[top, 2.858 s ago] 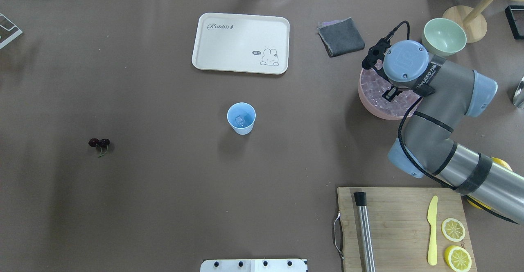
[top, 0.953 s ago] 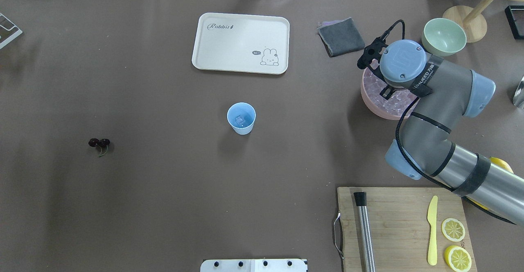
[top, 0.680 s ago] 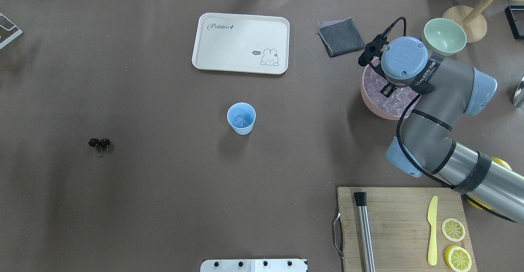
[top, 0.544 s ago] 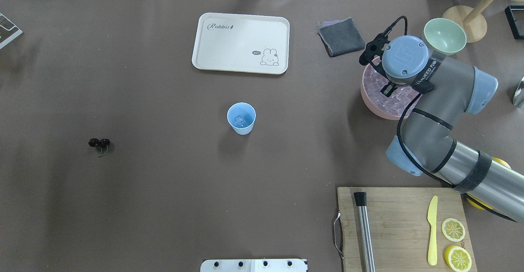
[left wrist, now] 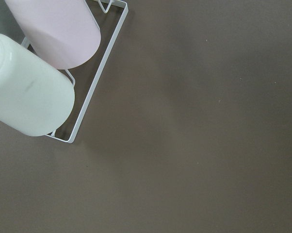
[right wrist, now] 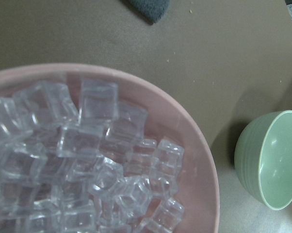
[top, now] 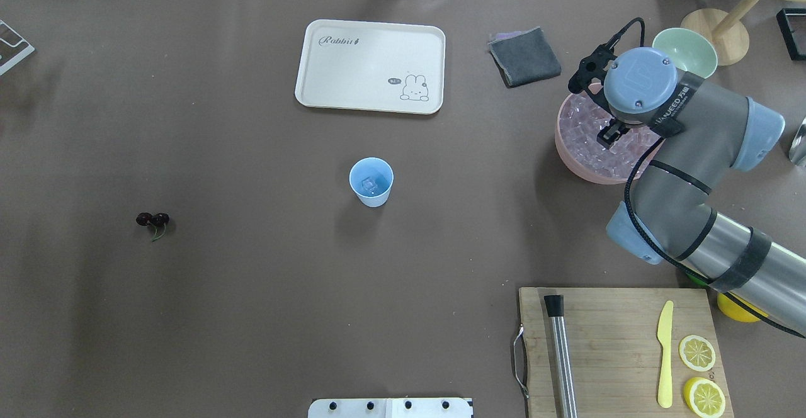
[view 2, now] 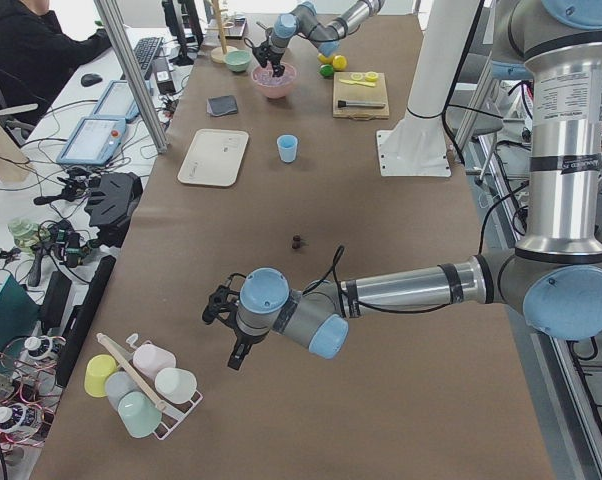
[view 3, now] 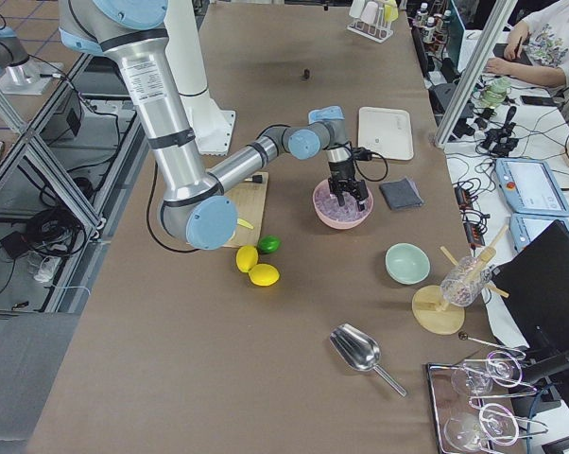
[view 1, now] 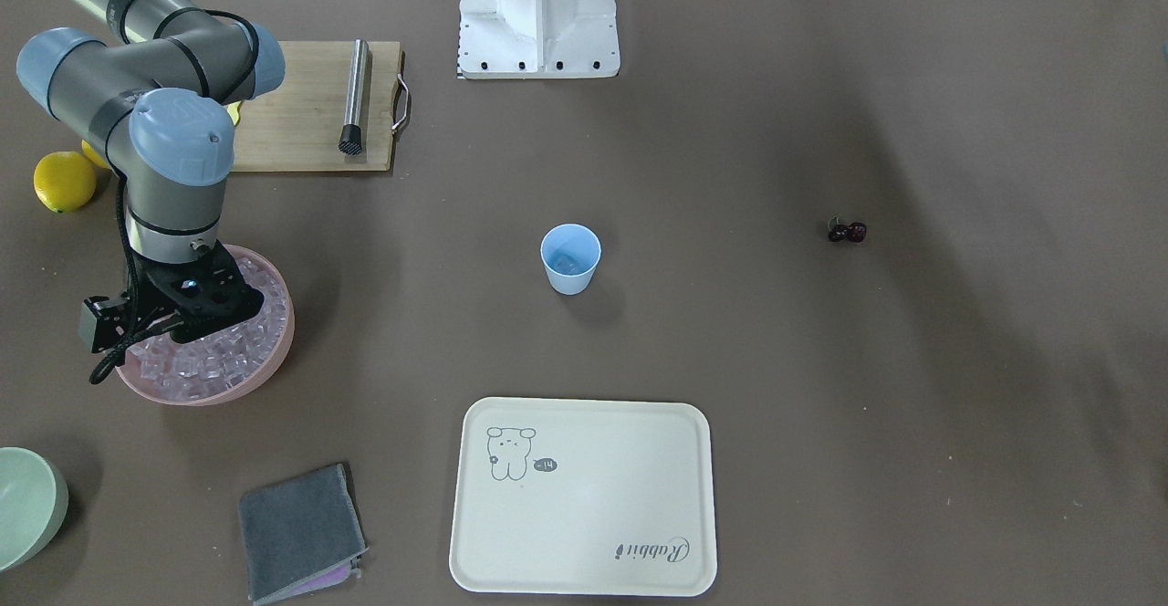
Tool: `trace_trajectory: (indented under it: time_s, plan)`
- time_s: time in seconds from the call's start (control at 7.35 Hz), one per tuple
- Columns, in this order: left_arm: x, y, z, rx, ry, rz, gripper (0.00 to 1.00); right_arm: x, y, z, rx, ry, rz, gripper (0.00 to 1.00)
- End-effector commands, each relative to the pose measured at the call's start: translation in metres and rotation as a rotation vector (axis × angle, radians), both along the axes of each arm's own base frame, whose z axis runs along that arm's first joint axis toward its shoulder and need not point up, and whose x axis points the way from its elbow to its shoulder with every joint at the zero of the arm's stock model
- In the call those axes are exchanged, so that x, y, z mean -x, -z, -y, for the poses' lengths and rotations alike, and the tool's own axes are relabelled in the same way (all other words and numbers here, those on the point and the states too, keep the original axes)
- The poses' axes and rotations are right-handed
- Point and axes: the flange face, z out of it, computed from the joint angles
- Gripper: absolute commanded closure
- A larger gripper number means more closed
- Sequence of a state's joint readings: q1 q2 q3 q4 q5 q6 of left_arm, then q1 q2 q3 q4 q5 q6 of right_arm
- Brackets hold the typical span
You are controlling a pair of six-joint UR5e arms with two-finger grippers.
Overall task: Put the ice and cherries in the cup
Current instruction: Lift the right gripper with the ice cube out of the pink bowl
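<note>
The light-blue cup [top: 371,181] stands upright mid-table with one ice cube [top: 369,184] inside. More ice [top: 585,138] fills the pink bowl [top: 567,161] at the right. My right gripper [top: 609,135] hangs over that ice, fingers pointing down and slightly apart, with nothing seen between them. The right wrist view shows the ice [right wrist: 88,160] close up and no fingers. The cherries [top: 152,219] lie alone at the left. My left gripper [view 2: 237,355] hovers far off near a cup rack; I cannot tell its state.
A cream tray [top: 370,67] and a grey cloth [top: 524,56] lie beyond the cup. A pale green bowl [top: 696,53] sits behind the pink bowl. The cutting board [top: 614,342] holds a metal muddler, yellow knife and lemon slices. A wire rack [view 2: 141,385] of cups stands by my left gripper.
My right arm has shifted to the right and a little farther back over the pink bowl. The cup and cherries have stayed put.
</note>
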State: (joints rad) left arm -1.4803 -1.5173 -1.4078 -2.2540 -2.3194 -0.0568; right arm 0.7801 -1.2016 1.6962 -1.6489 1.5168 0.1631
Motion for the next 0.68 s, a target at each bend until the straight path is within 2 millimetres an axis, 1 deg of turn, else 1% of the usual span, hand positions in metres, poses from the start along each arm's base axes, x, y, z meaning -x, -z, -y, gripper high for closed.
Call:
trace_trajectory:
  time_s: [0.0,0.41,0.54]
  plan:
    - [0.0,0.0,0.001,-0.013,0.0,-0.001,0.02,-0.002,-0.023,-0.008,0.021,0.005,-0.03,0.03]
    - [0.0,0.001,0.001,-0.015,0.0,-0.001,0.02,0.009,-0.022,-0.014,0.02,0.015,-0.028,0.03]
    - [-0.001,-0.001,0.0,-0.012,-0.001,-0.001,0.02,0.015,-0.022,-0.017,0.024,0.004,-0.024,0.19]
